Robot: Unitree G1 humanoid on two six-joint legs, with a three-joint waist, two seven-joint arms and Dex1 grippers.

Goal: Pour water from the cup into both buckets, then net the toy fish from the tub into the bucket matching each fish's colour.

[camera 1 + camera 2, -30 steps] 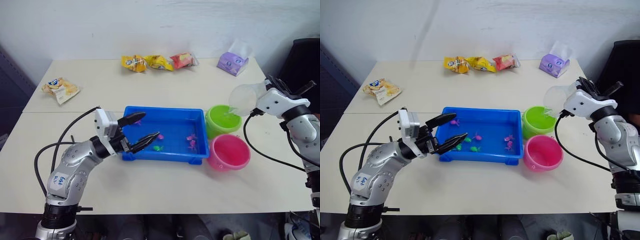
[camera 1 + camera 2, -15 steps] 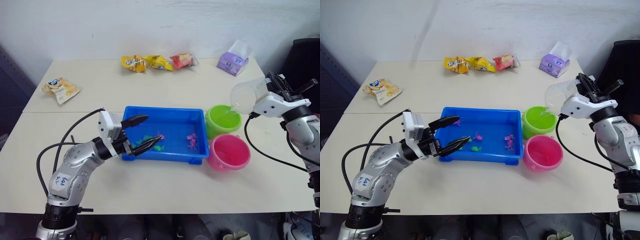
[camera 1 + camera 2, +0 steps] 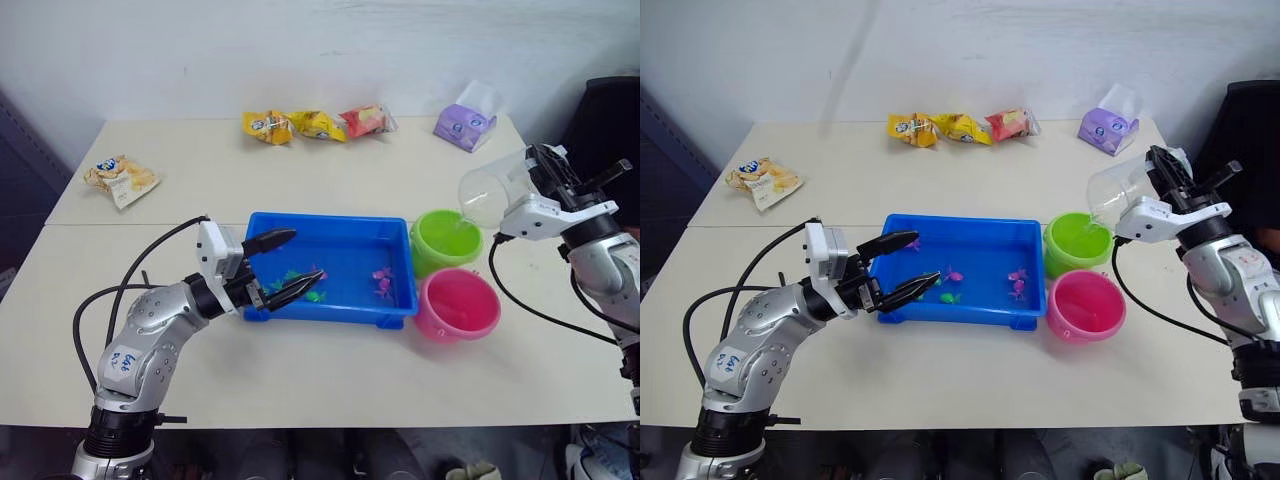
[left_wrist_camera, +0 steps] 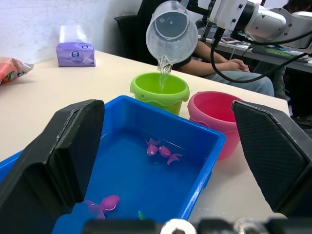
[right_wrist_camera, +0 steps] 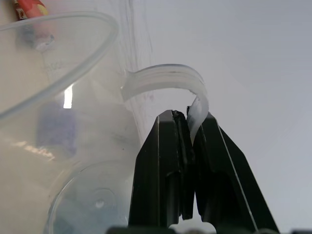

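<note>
My right gripper [image 5: 189, 146] is shut on the handle of the clear cup [image 3: 492, 190], which is tipped over the lime green bucket [image 3: 446, 240]. A thin stream of water falls from the cup [image 4: 169, 33] into the green bucket [image 4: 160, 90]. The hot pink bucket [image 3: 457, 304] stands just in front of the green one. The blue tub [image 3: 330, 268] holds several pink and green toy fish [image 3: 381, 278]. My left gripper [image 3: 282, 264] is open and hovers over the tub's left end, with nothing between its fingers.
Snack packets [image 3: 316, 124] and a purple tissue pack [image 3: 464, 124] lie along the table's far edge. Another snack packet [image 3: 120, 177] lies at the far left. A seated person [image 4: 229, 68] is beyond the table's right side.
The cup has tipped further over the green bucket. My left gripper has edged right, further over the tub's left end.
</note>
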